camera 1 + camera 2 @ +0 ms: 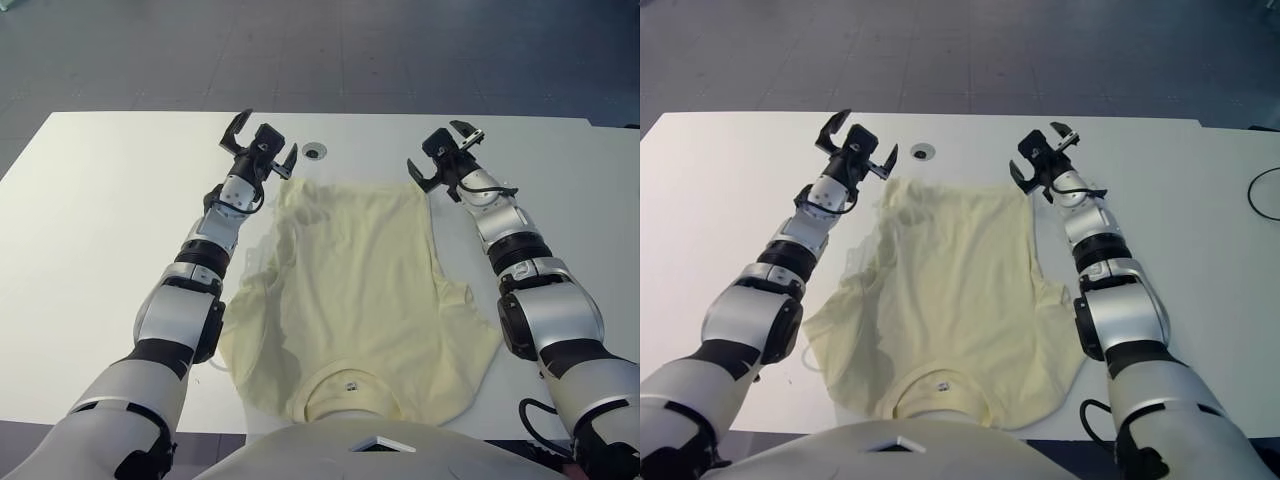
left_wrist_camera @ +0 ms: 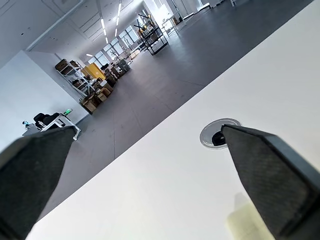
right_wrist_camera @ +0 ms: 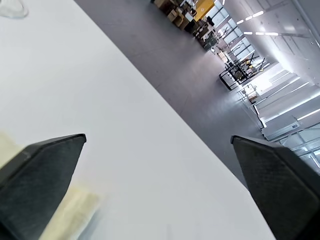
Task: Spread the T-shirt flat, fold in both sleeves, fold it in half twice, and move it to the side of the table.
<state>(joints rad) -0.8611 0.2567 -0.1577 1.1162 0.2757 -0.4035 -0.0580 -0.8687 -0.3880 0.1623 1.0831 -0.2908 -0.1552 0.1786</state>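
Though rumpled, pale yellow T-shirt (image 1: 350,290), mostly flat

1. White surface (image 1: 100,200), with a round grommet hole (image 1: 315,151) near its far edge.
2. Dark grey tiled floor (image 1: 300,50) beyond it.
3. Long hall: stocked shelving (image 2: 72,75) along one wall, ceiling strip lights (image 2: 102,23) lit.

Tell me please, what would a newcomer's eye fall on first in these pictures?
First, the pale yellow T-shirt lying in the middle of the white table, collar toward the robot, sleeves unfolded, left side wrinkled. Then the left gripper and the right gripper, both open, at the two far corners of its hem.
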